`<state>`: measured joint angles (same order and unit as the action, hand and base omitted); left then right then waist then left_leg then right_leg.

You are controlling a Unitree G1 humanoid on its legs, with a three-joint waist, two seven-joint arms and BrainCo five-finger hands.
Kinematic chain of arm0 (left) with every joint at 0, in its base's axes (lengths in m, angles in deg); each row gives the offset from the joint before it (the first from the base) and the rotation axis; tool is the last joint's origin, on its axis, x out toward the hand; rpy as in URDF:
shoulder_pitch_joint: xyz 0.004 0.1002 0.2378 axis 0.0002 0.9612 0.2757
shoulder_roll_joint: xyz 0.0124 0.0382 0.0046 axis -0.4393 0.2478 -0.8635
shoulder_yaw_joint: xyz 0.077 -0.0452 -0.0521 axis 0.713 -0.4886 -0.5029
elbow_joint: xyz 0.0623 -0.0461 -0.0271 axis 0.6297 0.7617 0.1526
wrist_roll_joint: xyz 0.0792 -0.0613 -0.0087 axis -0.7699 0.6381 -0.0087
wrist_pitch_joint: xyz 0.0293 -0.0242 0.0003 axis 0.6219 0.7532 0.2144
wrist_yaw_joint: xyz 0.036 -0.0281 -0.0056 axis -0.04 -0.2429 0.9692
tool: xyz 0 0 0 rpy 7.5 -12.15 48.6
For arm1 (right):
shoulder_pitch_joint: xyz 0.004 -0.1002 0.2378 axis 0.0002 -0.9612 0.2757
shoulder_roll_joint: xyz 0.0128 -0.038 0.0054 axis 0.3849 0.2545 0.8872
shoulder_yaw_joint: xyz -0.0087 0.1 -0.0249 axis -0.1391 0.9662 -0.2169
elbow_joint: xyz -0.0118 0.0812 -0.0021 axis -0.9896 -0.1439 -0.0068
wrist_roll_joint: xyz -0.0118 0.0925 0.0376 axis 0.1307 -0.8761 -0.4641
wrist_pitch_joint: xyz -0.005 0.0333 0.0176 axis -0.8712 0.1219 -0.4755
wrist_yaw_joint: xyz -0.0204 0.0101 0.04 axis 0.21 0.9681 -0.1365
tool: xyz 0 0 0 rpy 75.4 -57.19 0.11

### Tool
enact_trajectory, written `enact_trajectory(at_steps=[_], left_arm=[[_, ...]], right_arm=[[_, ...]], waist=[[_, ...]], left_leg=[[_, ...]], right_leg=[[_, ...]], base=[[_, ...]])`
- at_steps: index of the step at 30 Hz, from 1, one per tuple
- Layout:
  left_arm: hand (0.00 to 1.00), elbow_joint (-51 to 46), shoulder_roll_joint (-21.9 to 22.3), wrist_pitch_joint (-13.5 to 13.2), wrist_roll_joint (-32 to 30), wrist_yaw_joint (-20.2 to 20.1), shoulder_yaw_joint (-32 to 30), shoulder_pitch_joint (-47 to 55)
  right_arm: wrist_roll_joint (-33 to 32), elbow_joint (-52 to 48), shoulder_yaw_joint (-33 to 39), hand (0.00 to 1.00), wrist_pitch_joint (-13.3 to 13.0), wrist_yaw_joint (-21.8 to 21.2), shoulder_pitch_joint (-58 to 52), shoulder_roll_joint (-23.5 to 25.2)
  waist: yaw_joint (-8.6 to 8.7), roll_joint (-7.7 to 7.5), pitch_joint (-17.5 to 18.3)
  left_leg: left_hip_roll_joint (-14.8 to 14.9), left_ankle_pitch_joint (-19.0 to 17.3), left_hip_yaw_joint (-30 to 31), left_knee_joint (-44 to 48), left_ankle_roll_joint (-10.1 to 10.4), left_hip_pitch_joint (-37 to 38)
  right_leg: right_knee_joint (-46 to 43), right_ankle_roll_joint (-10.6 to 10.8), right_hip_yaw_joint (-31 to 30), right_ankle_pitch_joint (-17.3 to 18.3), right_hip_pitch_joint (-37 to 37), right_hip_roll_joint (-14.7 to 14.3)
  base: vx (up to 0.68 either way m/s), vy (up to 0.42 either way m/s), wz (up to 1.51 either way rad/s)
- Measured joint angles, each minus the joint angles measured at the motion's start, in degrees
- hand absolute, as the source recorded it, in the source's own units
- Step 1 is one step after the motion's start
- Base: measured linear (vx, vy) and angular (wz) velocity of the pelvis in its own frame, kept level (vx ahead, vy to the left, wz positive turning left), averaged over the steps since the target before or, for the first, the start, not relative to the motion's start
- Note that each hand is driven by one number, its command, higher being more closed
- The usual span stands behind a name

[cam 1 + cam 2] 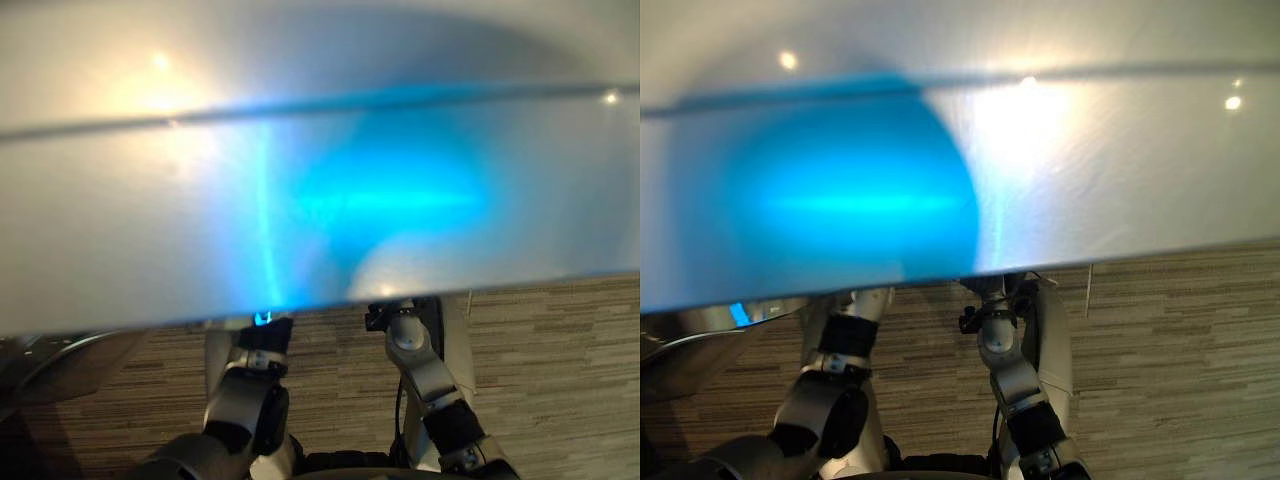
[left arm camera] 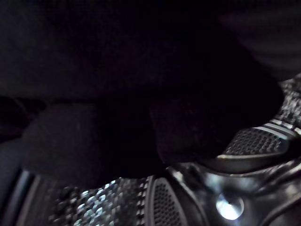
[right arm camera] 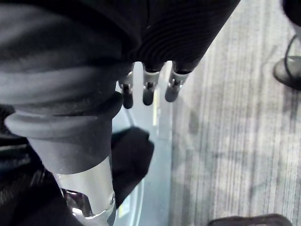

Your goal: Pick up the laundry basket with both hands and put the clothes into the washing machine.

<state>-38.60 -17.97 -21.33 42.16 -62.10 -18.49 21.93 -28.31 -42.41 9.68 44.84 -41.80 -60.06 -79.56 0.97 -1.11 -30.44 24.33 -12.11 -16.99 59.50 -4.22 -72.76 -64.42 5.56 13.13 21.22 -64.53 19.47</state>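
Note:
The washing machine's glossy white top [image 1: 320,200] spans the head views, lit by a blue glow. Both forearms reach under its front edge, the left arm [image 1: 250,385] beside the right arm [image 1: 420,365]. In the left wrist view, dark clothes [image 2: 141,94] lie inside the perforated steel drum [image 2: 162,207], and my left hand is lost in the dark there. In the right wrist view, my right hand [image 3: 148,89] hangs open with straight fingers holding nothing. It has a grey rubber thumb, with a dark cloth [image 3: 134,155] below it.
The machine's round glass door [image 1: 65,365] stands swung out at the lower left. Striped grey-brown flooring [image 1: 560,380] stretches to the right of the arms. A dark shoe-like shape [image 3: 288,70] rests on the floor in the right wrist view.

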Motion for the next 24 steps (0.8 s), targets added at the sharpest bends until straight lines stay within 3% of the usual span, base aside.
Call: enact_trajectory(at_steps=[4,6,11,13,17,19,21,22,23,24], left_arm=[[1.00,0.88,-5.21,-0.79,3.46,1.81,-3.60,-6.51],[1.00,2.49,-7.00,-1.90,6.68,2.92,-5.15,-11.04],[1.00,7.41,-13.63,-3.15,13.60,2.96,-6.25,-23.15],[1.00,7.42,-16.29,-3.89,16.25,2.58,-5.67,-28.24],[1.00,6.86,-21.94,-7.22,22.19,0.27,-0.59,-40.28],[1.00,4.90,-22.90,-9.32,24.54,-1.13,1.19,-39.66],[1.00,5.06,-23.42,-11.36,24.17,0.35,1.30,-39.67],[0.00,5.14,-23.62,-11.42,23.73,0.53,1.46,-39.67],[0.00,6.82,-24.65,-10.63,19.32,1.39,3.03,-39.74],[0.00,10.79,-26.00,-7.04,8.32,1.79,4.82,-40.01]], right_arm=[[-8.43,-2.19,1.27,0.00,-4.56,-0.48,-6.25,0.33],[-16.61,-2.51,2.58,0.00,-7.62,-1.38,-8.01,0.30],[-31.21,-5.18,2.67,0.00,-12.17,-5.31,-9.88,0.23],[-35.13,-6.60,2.70,0.00,-13.08,-6.10,-10.80,0.19],[-39.69,-8.70,2.83,0.00,-13.27,-6.74,-13.51,0.01],[-39.69,-9.21,3.61,0.00,-13.27,-6.62,-14.54,-0.10],[-39.68,-9.21,4.14,0.00,-13.19,-6.57,-14.62,-0.24],[-39.68,-9.24,4.15,0.00,-13.19,-6.57,-14.62,-0.24],[-39.66,-9.61,4.33,0.00,-13.20,-6.64,-14.64,-0.31],[-39.59,-10.13,4.63,0.00,-13.22,-6.74,-14.65,-0.41]], waist=[[1.36,-0.37,-0.20],[1.69,-0.40,-0.20],[2.55,-0.74,-0.01],[2.97,-0.95,0.13],[4.79,-2.96,1.70],[5.53,-3.54,2.20],[5.86,-3.62,2.39],[5.93,-3.62,2.46],[5.96,-3.61,2.49],[5.83,-3.61,2.48]], left_leg=[[0.87,-0.37,0.53,2.25,0.06,-3.83],[1.76,-0.37,0.81,2.96,0.06,-4.76],[3.26,-0.17,0.91,2.81,0.37,-5.90],[3.73,-0.17,0.88,2.74,0.38,-6.11],[4.82,-0.15,0.20,2.14,0.42,-7.10],[4.90,-0.12,-0.36,1.72,0.46,-7.30],[5.62,-0.06,-1.25,0.68,0.57,-7.28],[5.63,-0.05,-1.38,0.51,0.58,-7.26],[5.77,-0.03,-2.04,0.03,0.61,-6.97],[5.81,-0.03,-2.73,-0.39,0.61,-6.62]], right_leg=[[-2.94,-0.01,-0.81,0.70,-3.92,0.33],[-3.21,-0.25,-0.89,0.55,-4.88,-0.42],[-2.31,-1.26,-0.70,-0.14,-5.92,-1.67],[-1.67,-1.15,-0.69,-0.57,-6.08,-2.37],[0.37,-1.13,-0.51,-2.12,-7.21,-3.52],[1.20,-1.26,-0.72,-2.93,-7.79,-3.70],[3.34,-0.89,-0.65,-3.76,-7.76,-4.53],[3.59,-0.87,-0.65,-3.80,-7.76,-4.55],[4.32,-0.82,-0.74,-3.96,-7.73,-4.67],[5.22,-0.72,-0.97,-5.07,-7.74,-4.75]], base=[[-0.07,-0.022,-0.02],[-0.07,-0.012,-0.18],[-0.04,-0.020,-0.14],[-0.03,-0.020,-0.16],[-0.03,-0.008,-0.22],[-0.04,-0.001,-0.11],[-0.05,0.000,-0.18],[-0.06,0.002,-0.15],[-0.05,0.005,-0.10],[-0.07,0.008,-0.11]])
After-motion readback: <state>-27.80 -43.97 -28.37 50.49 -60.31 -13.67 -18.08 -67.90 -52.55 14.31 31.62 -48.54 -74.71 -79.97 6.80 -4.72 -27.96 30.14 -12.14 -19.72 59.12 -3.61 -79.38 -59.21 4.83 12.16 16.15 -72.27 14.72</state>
